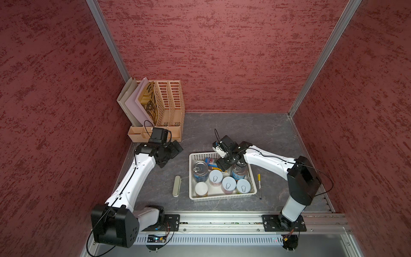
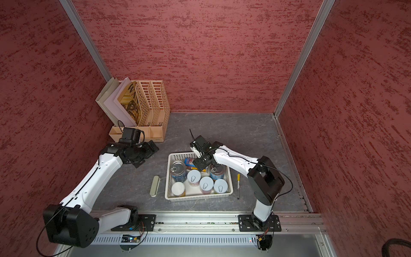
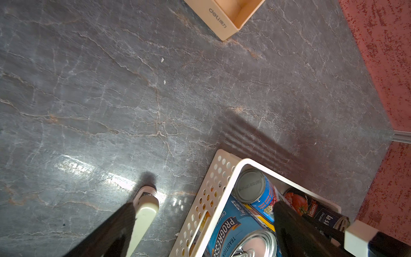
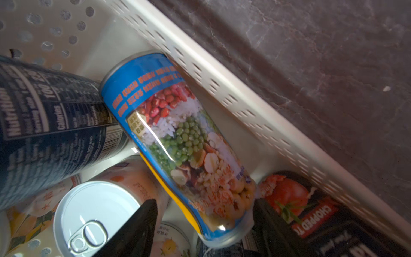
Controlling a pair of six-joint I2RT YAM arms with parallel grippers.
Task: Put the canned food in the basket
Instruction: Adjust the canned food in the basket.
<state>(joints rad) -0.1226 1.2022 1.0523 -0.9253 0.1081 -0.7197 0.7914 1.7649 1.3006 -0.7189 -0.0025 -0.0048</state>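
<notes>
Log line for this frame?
right gripper: open, straddling slim can lying in basket | left gripper: open, empty

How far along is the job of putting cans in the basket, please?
Done: all eight cans sit inside the white perforated plastic basket. In hand: the right gripper straddles the slim blue-and-yellow can lying on its side. Left: no can shows outside it.

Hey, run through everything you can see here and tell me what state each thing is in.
left gripper: open, empty.
right gripper: open, straddling the slim can.
slim can: on its side in the basket.
dark tomato can: on its side.
two blue-labelled cans: upright, unopened.
four white-topped cans: upright.
pen: capped, lying flat.
olive stapler: on the table.
</notes>
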